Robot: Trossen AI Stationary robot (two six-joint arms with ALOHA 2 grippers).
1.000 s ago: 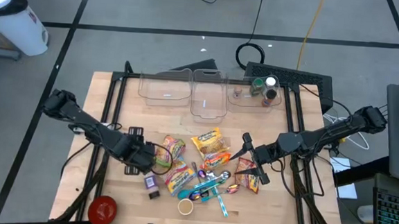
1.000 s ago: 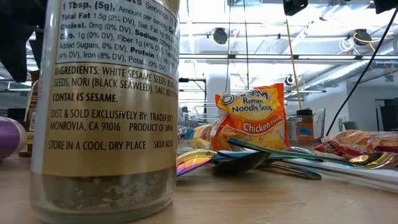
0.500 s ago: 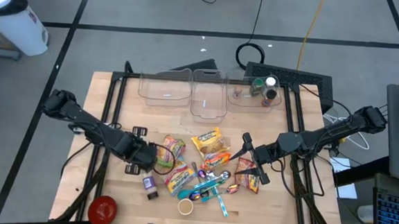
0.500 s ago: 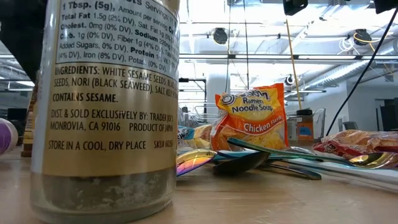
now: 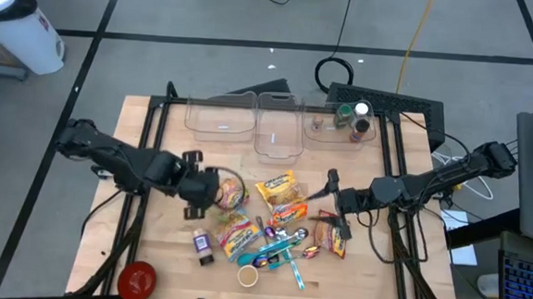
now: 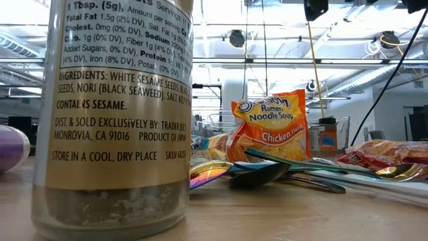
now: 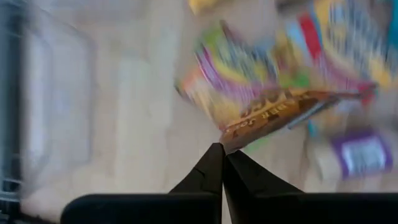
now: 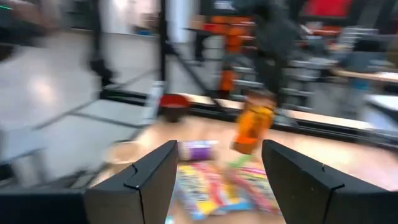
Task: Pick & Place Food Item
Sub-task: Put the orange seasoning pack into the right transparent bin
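Step in hand, lifting: your left gripper point(image 7: 219, 151), jaws pinched on the brown-and-orange snack packet's point(image 7: 273, 93) end, holds it above the counter point(image 5: 156, 133); right gripper point(image 5: 330, 202) waits, jaws apart; next, carry it to a clear bin point(image 5: 220, 116).

Bare worktop point(image 5: 169, 153) lies open between the three clear bins point(image 5: 280, 124) at the far edge and the heap of snack packets point(image 5: 278, 195) and spoons point(image 5: 283, 253) in the middle. Nearer, a purple jar point(image 5: 203, 246), a small cup point(image 5: 248, 276) and a red bowl point(image 5: 136, 278) block the front edge.
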